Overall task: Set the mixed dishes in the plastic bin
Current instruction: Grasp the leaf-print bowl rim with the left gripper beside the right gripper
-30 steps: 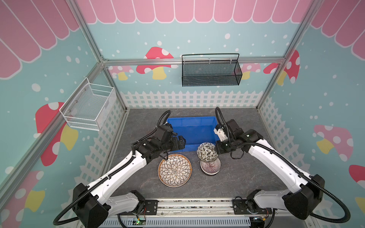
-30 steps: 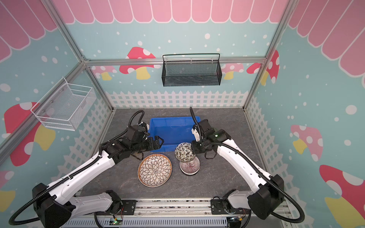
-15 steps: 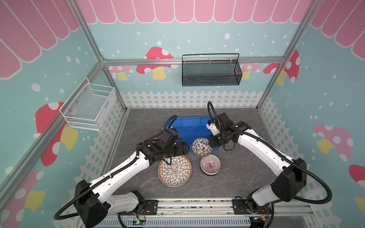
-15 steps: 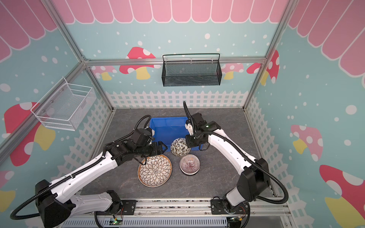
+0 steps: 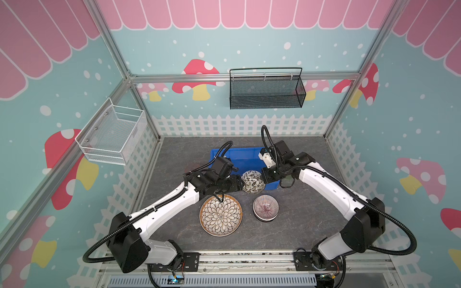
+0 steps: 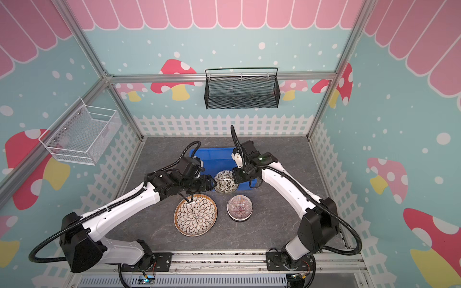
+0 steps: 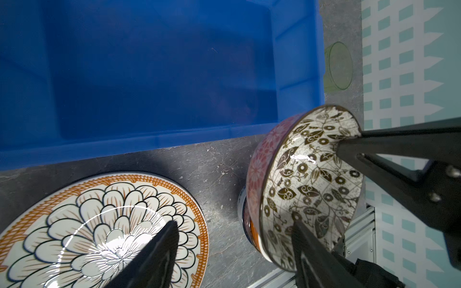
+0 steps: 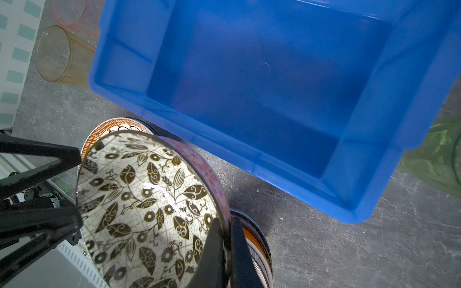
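while the right gripper (image 8: 226,224) pinches the rim of the leaf-pattern bowl (image 5: 252,181), one finger inside and one outside, jaws closed on the wall, i note the bowl hangs tilted over the near long lip of the blue bin (image 5: 239,159), toward its right corner, off the table.

edges: bin lip just beyond the bowl. petal plate (image 5: 220,215) flat on the table just near-left of it, striped bowl (image 5: 266,207) just near-right. bare grey tabletop (image 5: 299,224) lies right of the striped bowl and behind the bin. bin floor shows bare blue in both wrist views.

left gripper (image 7: 233,220): jaws wide apart, gripping nothing. one finger hangs over the petal plate, the other sits in the bowl's mouth, so the rim opposite the right gripper stands between them. cannot tell if the inner finger touches.

views: in both top views the arms cover that rim. right wrist view shows an amber cup (image 8: 55,53) standing upright and a pink cup (image 8: 69,12) by the bin's left end. left wrist view shows a green cup (image 7: 339,66) by the right end.
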Tool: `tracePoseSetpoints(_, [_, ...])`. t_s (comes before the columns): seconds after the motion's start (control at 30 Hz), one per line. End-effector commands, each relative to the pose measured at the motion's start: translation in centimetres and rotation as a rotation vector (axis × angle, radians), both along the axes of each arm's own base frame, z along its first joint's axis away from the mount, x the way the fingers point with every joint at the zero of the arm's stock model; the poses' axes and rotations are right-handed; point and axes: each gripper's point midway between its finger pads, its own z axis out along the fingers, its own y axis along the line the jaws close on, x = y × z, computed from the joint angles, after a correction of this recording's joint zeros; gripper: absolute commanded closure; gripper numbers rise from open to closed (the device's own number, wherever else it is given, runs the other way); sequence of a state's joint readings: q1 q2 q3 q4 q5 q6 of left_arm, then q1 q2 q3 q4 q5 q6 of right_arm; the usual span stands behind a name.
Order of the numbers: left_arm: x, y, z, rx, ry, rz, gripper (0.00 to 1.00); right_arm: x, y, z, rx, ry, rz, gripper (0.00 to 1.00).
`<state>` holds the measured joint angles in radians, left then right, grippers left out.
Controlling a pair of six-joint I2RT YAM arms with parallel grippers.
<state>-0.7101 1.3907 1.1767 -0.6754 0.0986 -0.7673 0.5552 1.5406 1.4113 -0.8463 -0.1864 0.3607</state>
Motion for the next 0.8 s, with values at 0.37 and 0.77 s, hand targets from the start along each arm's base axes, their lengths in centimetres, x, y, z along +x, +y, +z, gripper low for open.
tracePoseSetpoints(0.37, [1.8,-1.7,-0.7,0.029,-0.002,-0.017,0.68,0.8,0.7,0.8,0.046,-0.038,-0.005,1.0])
tracePoseSetpoints(0.77, [2.2,-1.7,-1.1,0.043,-0.002,-0.013,0.94,1.0,0.6,0.3,0.039,-0.04,-0.006,1.0])
